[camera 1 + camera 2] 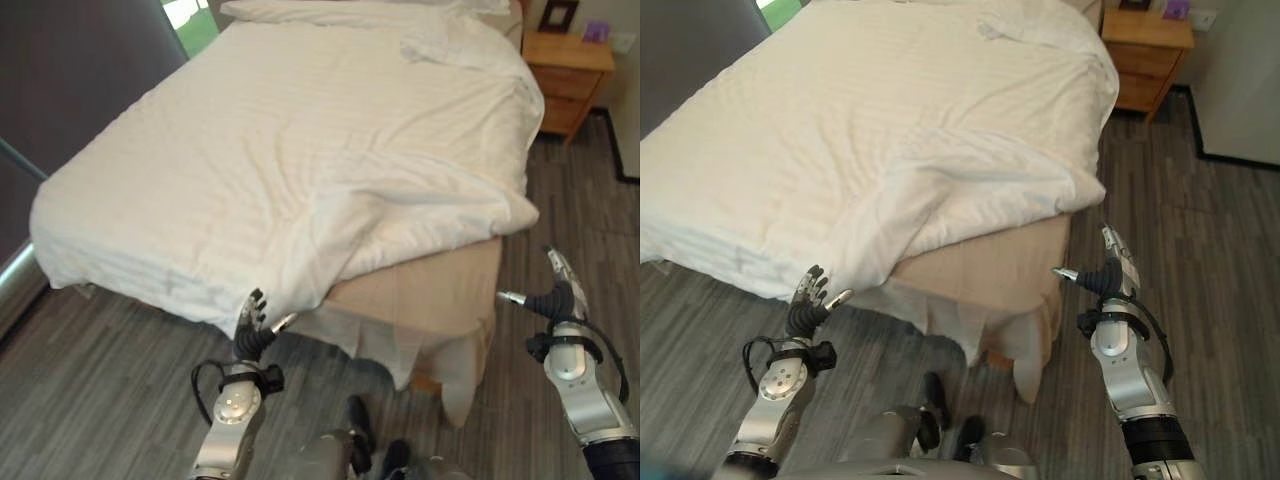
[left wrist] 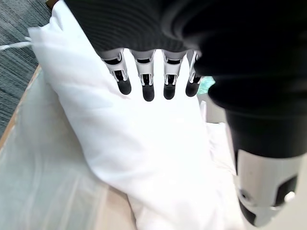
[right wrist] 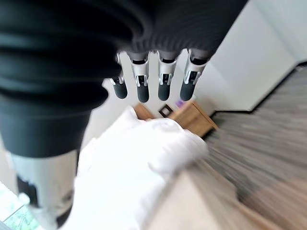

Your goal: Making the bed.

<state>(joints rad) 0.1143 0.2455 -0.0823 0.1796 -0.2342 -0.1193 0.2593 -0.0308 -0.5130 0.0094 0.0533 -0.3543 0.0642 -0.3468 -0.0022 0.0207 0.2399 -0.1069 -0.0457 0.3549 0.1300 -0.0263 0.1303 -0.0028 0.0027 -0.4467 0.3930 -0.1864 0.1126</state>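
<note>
A white duvet (image 1: 300,150) covers the bed, rumpled toward its near right corner. There it is pulled back and bares the beige mattress (image 1: 440,285). My left hand (image 1: 255,320) is open at the duvet's hanging near edge, fingers (image 2: 146,86) straight against the white cloth (image 2: 144,153), holding nothing. My right hand (image 1: 555,290) is open in the air to the right of the bared corner, apart from the bed, fingers (image 3: 163,84) straight and thumb out. A pillow (image 1: 350,10) lies at the bed's far end.
A white sheet (image 1: 380,340) hangs below the mattress at the near corner. A wooden nightstand (image 1: 567,80) with a dark picture frame (image 1: 558,15) stands at the far right. A dark wall (image 1: 70,70) runs along the bed's left. Grey plank floor (image 1: 580,200) lies right of the bed.
</note>
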